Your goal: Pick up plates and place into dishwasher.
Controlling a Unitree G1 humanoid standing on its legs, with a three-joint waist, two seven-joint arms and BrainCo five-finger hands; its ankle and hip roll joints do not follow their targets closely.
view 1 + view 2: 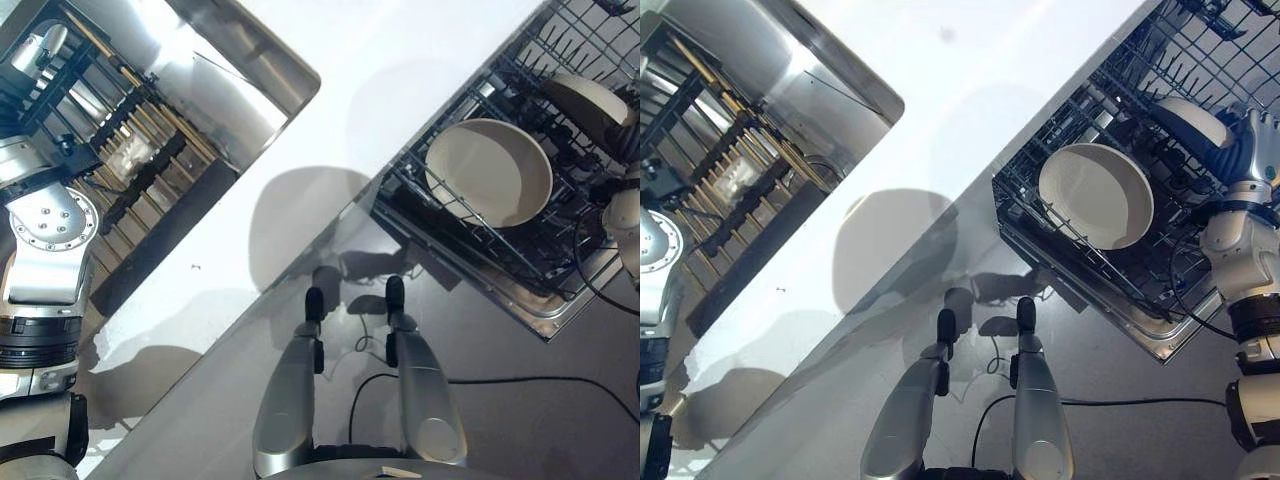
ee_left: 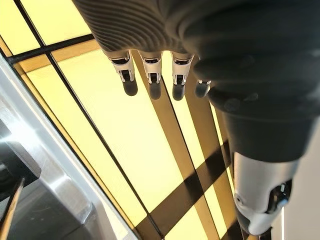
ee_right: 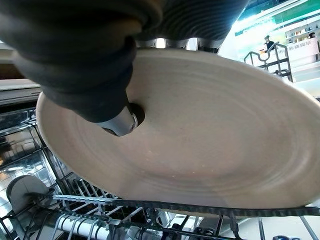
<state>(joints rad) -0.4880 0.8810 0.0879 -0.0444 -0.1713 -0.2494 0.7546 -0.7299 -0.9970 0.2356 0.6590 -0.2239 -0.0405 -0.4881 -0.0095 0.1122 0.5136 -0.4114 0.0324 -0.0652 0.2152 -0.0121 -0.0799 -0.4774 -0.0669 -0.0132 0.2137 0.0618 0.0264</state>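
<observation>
Your right hand (image 3: 95, 65) pinches the beige plate (image 3: 200, 145) over the dishwasher rack (image 1: 1160, 260), left hand (image 2: 165, 60) fingers released; misaligned, it could catch the tines and slip

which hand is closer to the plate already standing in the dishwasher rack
Right. The right hand holds a second plate over the rack, beside the standing plate; the left hand is across the counter, over the slatted drainer.

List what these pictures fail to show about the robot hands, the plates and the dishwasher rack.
- Right robot hand: in its wrist view the round beige ceramic plate hides the fingers behind it; its thumb presses the face.
- That plate's lower rim: hidden by the dark wire dishwasher rack, so whether it is seated is unclear.
- Second beige plate: only a sliver of its lower edge is hidden, by a thin rack wire.
- Left robot hand: its thumb tip is cut off by the picture's edge.
</observation>
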